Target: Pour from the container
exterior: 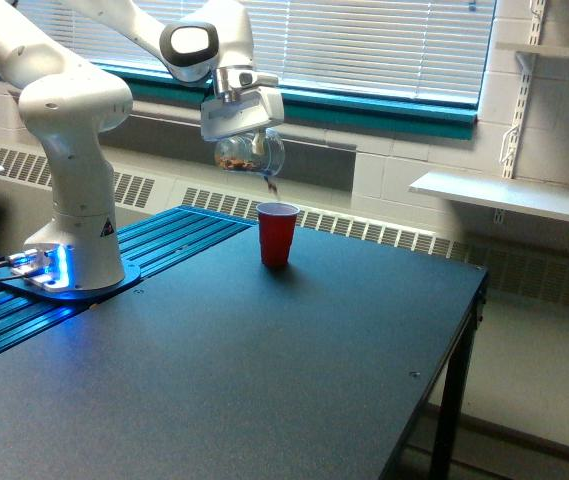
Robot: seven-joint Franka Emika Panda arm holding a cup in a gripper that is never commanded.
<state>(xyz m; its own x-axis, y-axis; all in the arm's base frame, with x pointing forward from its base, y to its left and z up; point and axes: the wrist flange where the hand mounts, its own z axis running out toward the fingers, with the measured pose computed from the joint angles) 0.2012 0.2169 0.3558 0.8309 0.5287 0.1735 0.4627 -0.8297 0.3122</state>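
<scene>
Around the work area, the dark table (264, 380) carries a red cup (276, 234) with a white rim, standing upright near the far edge, and nothing stands between this cup and the arm above it. On the exterior view's left, the white base of the robot arm (76, 180) stands on a blue ribbed mat (164, 240), with a blue light glowing at its foot. Behind the table there is a window with white blinds (364, 45) and a teal sill, and a white shelf (509, 195) is fixed to the wall on the exterior view's right. The gripper (247, 135) hangs above the red cup and a little toward the exterior view's left, its fingers clamped on the container (250, 153), a clear rounded cup tilted on its side with brown granular contents inside. A thin brown stream (273, 187) falls from its lower lip toward the red cup's mouth
</scene>
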